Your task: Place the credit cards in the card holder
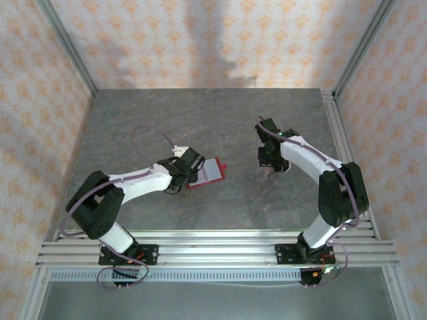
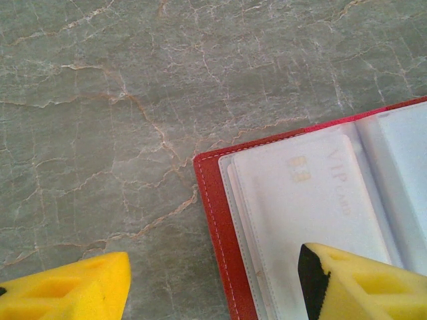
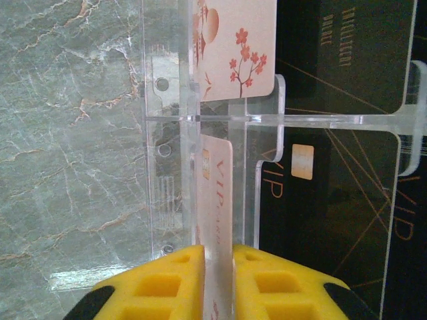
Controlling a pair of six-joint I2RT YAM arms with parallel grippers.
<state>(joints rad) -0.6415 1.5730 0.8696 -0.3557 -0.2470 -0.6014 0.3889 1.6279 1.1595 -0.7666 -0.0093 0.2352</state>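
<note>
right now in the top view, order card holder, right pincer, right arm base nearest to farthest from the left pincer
1. card holder, just right of the left pincer
2. right pincer, farther right, closing on a pale card
3. right arm base, near right edge

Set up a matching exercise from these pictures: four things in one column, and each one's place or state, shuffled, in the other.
Things:
1. card holder
2. left gripper
3. right gripper
4. black cards

Places or states:
A. open, one finger over a clear sleeve
B. in the clear stand with its dividers
C. lying open on the table
D. closing on a pale VIP card

Pairs: 1-C, 2-A, 3-D, 4-B
</note>
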